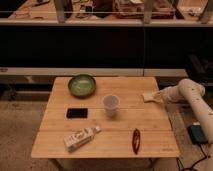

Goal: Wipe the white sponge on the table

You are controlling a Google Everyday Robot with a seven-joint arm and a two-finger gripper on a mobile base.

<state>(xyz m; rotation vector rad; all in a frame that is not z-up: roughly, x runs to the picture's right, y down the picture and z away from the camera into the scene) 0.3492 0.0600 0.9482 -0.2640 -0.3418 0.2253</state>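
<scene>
The gripper (158, 96) touches the small flat off-white sponge (148, 96) near the right edge of the pale planked wooden table (120, 136); whether it clamps, I cannot tell.

I saw the sponge (148, 96) lying on the tabletop (150, 125) near its right edge, toward the back. The gripper (157, 96) sat at the sponge's right side, touching it, and the arm (192, 95) reached in from beyond that right edge. A bowl (82, 85) stood at the back left. The cup (111, 104) stood near the middle, well left of the sponge. A phone (77, 113) lay left of the cup and in front of the bowl. A bottle (80, 138) lay on its side at the front left, and a slender object (136, 140) lay at the front, right of the bottle.
</scene>
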